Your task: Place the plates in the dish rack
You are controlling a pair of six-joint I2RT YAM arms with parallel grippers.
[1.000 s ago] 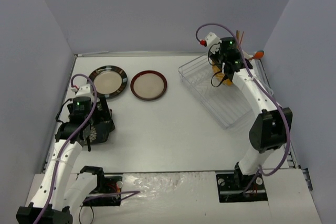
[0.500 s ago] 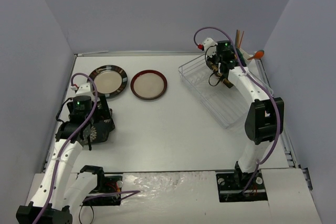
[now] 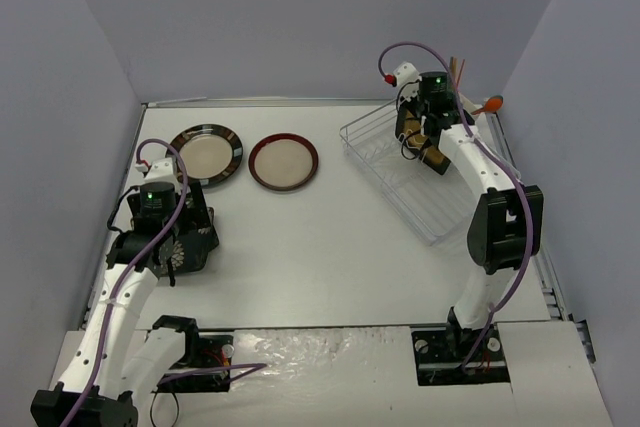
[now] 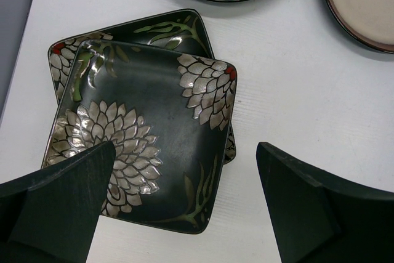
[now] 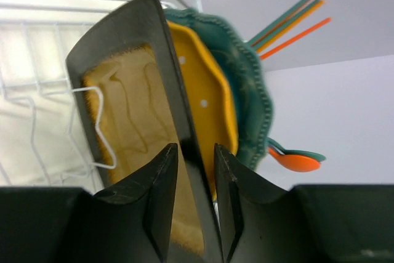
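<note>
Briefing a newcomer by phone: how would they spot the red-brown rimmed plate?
On the white table, left of the dish rack, two round cream-centred plates lie side by side. The red-brown rimmed plate is the one nearer the rack; its neighbour, the striped plate, has a black rim with coloured blocks.

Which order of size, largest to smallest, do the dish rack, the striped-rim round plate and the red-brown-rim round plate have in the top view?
1. dish rack, clearly largest.
2. striped-rim round plate and red-brown-rim round plate: nearly alike, so not ranked.
</note>
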